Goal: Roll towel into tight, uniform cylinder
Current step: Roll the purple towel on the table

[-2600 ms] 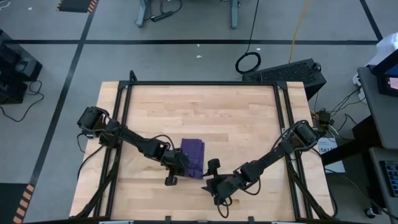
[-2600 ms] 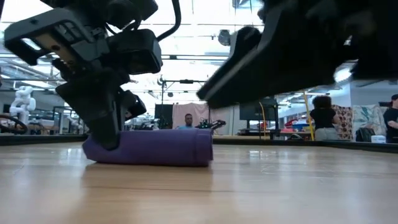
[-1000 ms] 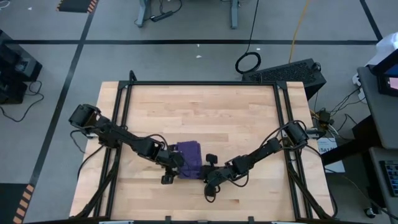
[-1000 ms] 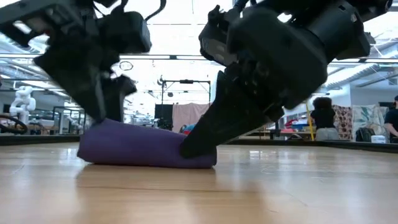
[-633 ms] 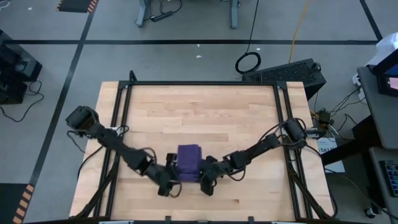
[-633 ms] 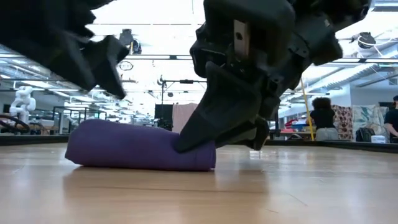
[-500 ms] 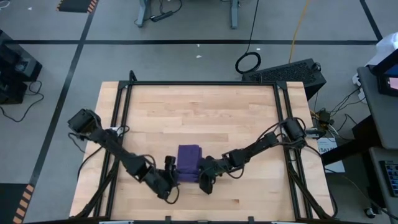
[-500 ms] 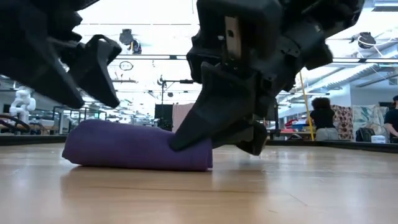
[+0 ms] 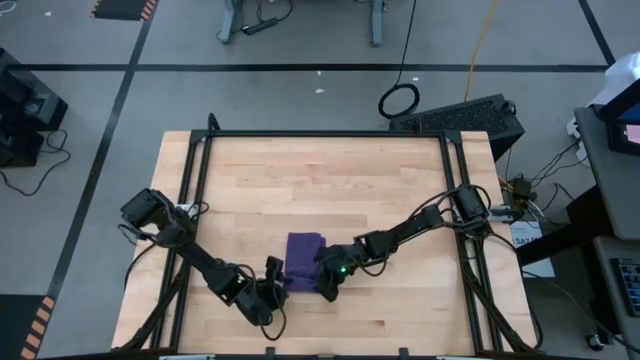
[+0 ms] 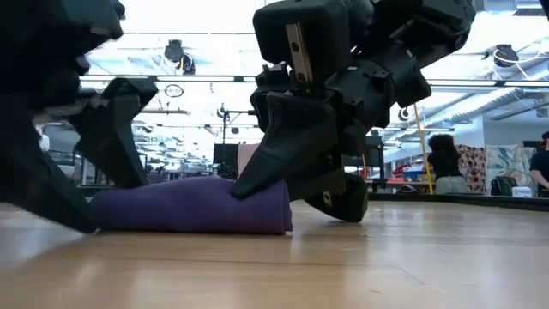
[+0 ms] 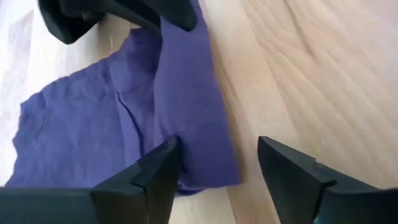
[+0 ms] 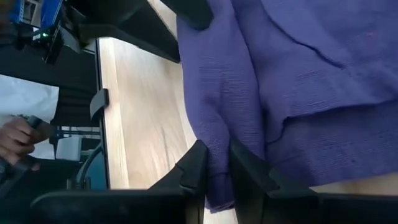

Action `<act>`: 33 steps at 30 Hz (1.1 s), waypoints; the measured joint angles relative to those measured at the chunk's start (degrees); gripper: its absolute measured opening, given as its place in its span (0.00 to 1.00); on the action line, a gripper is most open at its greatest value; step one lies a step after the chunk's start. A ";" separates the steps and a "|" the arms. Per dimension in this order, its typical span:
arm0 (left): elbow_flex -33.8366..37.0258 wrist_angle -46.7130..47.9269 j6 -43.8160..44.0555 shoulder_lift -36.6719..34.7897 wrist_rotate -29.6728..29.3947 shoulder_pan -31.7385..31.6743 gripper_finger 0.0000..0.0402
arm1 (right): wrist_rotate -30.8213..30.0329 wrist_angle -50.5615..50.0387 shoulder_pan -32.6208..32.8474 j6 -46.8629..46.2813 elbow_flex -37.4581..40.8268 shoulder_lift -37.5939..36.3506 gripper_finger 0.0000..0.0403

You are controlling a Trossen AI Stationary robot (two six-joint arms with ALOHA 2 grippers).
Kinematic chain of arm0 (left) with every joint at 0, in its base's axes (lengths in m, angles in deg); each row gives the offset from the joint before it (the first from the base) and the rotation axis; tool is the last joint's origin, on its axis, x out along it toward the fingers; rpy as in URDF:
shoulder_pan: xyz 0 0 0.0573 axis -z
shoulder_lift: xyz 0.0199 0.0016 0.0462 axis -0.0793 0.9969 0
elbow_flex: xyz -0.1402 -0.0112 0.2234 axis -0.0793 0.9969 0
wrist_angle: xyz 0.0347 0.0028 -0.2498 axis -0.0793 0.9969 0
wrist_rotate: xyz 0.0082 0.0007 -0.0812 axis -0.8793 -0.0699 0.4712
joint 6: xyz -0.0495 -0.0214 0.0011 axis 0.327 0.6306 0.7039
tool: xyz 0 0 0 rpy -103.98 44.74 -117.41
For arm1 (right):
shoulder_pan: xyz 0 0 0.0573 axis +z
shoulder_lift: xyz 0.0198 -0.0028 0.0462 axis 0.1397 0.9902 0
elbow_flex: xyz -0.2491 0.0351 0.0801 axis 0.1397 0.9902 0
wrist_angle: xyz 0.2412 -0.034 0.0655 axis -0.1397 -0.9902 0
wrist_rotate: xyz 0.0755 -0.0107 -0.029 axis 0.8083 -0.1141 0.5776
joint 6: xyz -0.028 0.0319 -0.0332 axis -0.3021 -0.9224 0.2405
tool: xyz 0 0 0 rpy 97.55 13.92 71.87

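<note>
Near the table's front edge, midway across, the towel (image 9: 303, 261) is found as a loose, flattened roll, long axis running front to back. At its right flank the right gripper (image 9: 328, 288) is pinched onto a fold. At its left front corner the left gripper (image 9: 272, 291) is spread, equally near.

We see a light wooden tabletop (image 9: 320, 170) bordered by a black metal frame (image 9: 325, 134). One item lies directly on it: a purple towel (image 9: 303, 262), folded into a low bundle, toward the near edge, midway across.
</note>
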 joint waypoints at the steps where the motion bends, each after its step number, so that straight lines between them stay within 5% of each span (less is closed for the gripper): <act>1: 0.00 -0.02 -0.10 0.65 -0.09 -0.18 0.52 | 0.13 0.02 -0.13 -0.15 0.00 0.01 0.12; 5: -0.26 0.04 0.25 2.22 -0.36 -0.73 0.41 | -0.04 -0.01 -0.22 0.63 0.02 0.00 0.12; 13: -0.09 4.70 0.05 0.55 -0.36 -0.94 0.04 | -5.08 -1.26 1.27 11.15 0.20 -2.55 0.26; 19: 0.07 9.90 -1.68 -1.98 1.64 -0.97 0.05 | -15.62 -3.35 6.44 27.96 0.35 -5.43 0.40; 27: 0.07 10.25 -2.95 -5.06 14.85 -4.64 0.03 | -35.83 0.97 15.76 48.14 0.28 -4.99 0.49; 33: 0.07 9.50 -2.94 -5.45 23.65 -8.76 0.03 | -40.18 6.57 17.63 54.11 0.13 -5.01 0.50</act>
